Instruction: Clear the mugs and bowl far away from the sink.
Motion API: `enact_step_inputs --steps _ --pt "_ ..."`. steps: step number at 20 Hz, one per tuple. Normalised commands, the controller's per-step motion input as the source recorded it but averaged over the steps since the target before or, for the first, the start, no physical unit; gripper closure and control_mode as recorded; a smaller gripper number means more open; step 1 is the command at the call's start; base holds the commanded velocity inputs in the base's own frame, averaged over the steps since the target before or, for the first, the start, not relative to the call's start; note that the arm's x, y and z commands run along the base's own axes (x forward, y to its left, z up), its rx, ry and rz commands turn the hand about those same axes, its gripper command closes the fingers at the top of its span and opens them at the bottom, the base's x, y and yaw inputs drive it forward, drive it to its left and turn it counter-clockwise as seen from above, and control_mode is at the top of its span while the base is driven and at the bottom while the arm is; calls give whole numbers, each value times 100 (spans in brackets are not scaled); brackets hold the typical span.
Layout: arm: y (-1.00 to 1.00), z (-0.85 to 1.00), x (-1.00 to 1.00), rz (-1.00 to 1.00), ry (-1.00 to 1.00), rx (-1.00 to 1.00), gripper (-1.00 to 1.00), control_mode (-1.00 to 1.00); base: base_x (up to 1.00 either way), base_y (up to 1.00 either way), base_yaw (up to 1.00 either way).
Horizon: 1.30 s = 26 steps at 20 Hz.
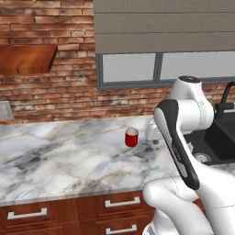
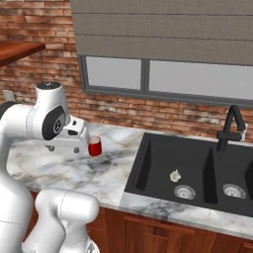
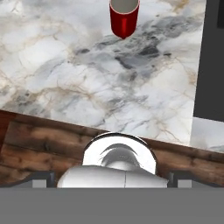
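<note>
End effector first: in the left base view it is hidden behind the arm's own elbow and forearm, so I cannot tell how wide it stands or whether it holds anything. A red mug (image 1: 131,137) stands upright on the marble tabletop (image 1: 59,160), well left of the sink (image 1: 220,137), with nothing touching it. Wooden drawers with steel handles run below the tabletop, and a brick wall rises behind.

From the right base view, the end effector (image 2: 81,141) sits at the end of the white wrist, just beside the mug (image 2: 95,146); its tips are too small to read, so whether they are apart or closed stays unknown. The mug lies between the wrist and the matte black sink (image 2: 192,173), which has two steel drains and a tall angular faucet (image 2: 231,126). A small pale scrap (image 2: 175,175) lies in the left basin.

Through the hand view, the mug (image 3: 124,17) stands at the top on veined marble (image 3: 87,78), its pale inside showing, clearly apart from the hand.

As a judgement, the mug looks small, rigid and light, but glossy, so likely slippery and breakable if dropped. No handle is visible; pinching across the straight cylindrical wall below the rim seems safest.
</note>
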Motion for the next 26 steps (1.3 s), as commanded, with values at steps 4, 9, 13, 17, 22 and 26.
enact_step_inputs --steps 4,9,13,17,22,26 --pt "1 -29 26 -2 0 0 -100 -100 0 0 0" --pt "1 -27 26 -1 -4 0 -100 -100 0 0 0" --pt "4 -12 28 -2 -10 0 -100 -100 0 0 0" --pt "5 -9 26 -4 -10 0 -100 -100 0 0 0" --pt "0 -17 21 -4 -3 0 -100 -100 0 0 0" --pt "0 -29 21 -3 0 0 -100 -100 0 0 0"
